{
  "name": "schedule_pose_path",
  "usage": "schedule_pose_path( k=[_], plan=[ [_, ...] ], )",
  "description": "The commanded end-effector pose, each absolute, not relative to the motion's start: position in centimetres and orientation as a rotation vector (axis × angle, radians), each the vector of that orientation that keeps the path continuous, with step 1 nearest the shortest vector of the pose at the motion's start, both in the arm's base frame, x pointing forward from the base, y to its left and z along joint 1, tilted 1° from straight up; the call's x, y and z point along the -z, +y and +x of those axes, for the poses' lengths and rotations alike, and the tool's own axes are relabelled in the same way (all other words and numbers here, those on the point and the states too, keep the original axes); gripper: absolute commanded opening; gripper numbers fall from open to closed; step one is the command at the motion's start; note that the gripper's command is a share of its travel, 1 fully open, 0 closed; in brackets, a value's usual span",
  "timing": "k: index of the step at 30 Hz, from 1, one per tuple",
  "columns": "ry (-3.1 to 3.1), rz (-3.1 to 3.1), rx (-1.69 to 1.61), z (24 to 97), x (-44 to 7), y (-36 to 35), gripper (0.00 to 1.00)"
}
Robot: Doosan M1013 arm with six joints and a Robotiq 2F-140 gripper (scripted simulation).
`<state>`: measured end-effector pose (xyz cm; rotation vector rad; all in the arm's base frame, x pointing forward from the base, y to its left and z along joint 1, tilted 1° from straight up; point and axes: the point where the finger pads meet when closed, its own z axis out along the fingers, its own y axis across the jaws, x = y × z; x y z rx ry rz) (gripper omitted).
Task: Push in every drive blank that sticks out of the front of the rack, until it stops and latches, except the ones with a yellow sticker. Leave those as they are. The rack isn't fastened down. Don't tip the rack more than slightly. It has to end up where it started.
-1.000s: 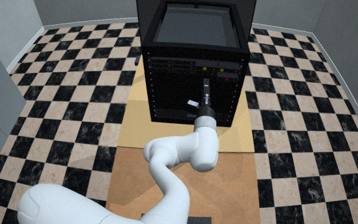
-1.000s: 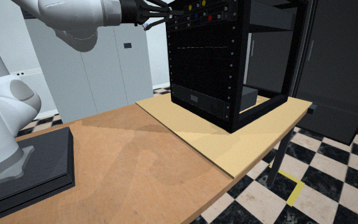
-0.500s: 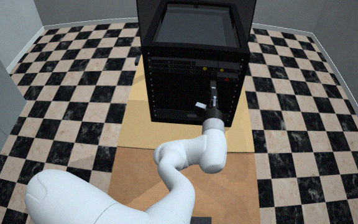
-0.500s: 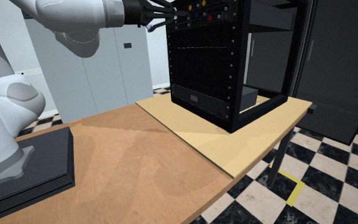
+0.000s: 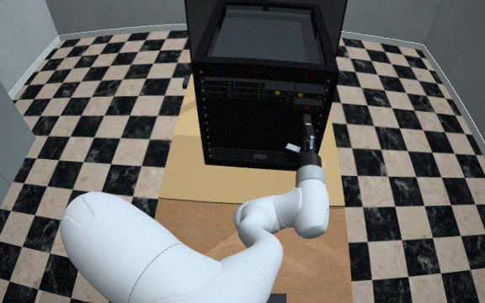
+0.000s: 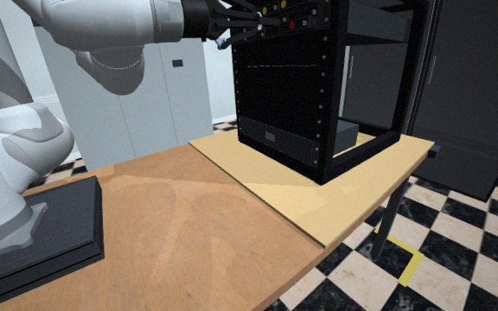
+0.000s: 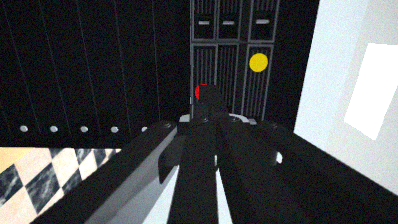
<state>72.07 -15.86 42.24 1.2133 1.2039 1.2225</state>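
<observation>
The black rack (image 6: 301, 86) stands on the pale board (image 6: 318, 194) at the far right end of the wooden table (image 6: 167, 225), its front turned toward the arm (image 5: 285, 210). Drive blanks run across the top of that front. Two bear yellow stickers (image 5: 277, 93), and lower right of them sits the red-marked blank (image 5: 307, 108).

The gripper (image 7: 207, 102) is clenched on nothing, its fingertips pressed together into a blunt tip aimed at the red mark; they are still short of it, though the fingers hide most of the dot in the wrist view.

The step in hand appears to be pushing this red blank home. The next move calls for a straight, level push along the bay, gentle enough that the unfastened rack neither slides nor tips, and clear of the yellow-stickered blank (image 7: 258, 62) just above and to the left.
</observation>
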Motion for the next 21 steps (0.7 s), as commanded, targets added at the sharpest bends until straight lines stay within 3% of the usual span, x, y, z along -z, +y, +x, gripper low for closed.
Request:
schedule_pose_path(
  k=[1, 21],
  plan=[
    [1.204, 1.212, -1.224, 72.1, -42.2, -16.5, 0.1],
    [1.204, 1.212, -1.224, 76.0, -42.1, -16.8, 0.1]
  ],
)
